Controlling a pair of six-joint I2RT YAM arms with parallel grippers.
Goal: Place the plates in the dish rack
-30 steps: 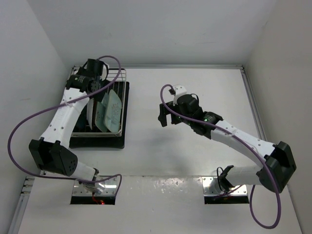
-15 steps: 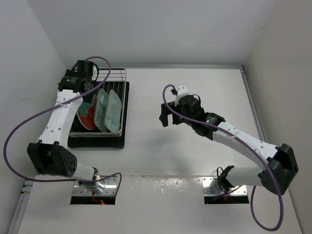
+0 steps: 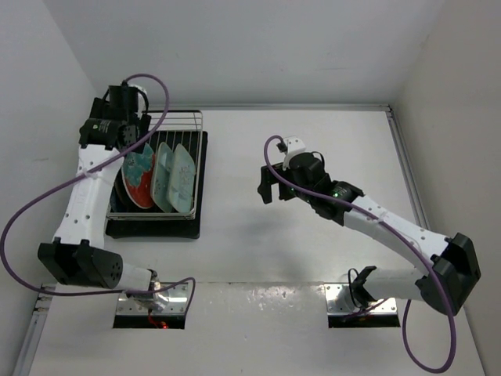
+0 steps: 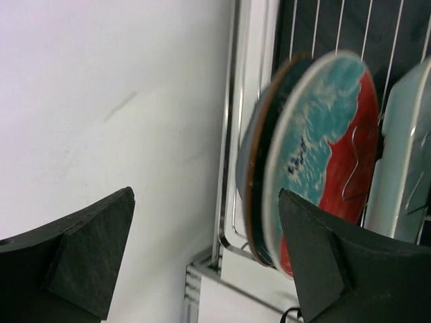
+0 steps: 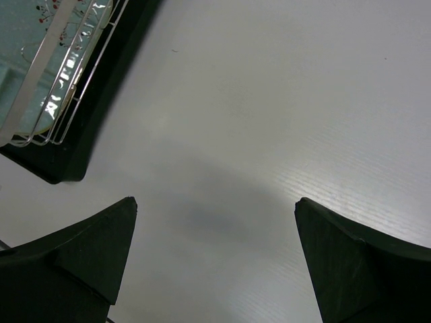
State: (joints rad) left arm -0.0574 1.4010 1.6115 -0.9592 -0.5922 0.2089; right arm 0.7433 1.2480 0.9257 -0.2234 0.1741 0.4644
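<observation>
Plates [image 3: 141, 177] stand in dish rack [image 3: 185, 117] — left hand [image 4: 205, 195], right hand [image 5: 215, 202] both spread, empty.

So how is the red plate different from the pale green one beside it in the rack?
The red plate is round; the pale green plate is a rounded rectangle. The red plate carries a light-blue pattern, the pale green one looks mostly plain. Both stand on edge in the dish rack.

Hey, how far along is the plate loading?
Nearly done, it seems. Standing in the dish rack: red plate, a dark plate behind it, two mint plates. The left gripper and right gripper are open, holding nothing. No plate shows on the table, so little seems left.
</observation>
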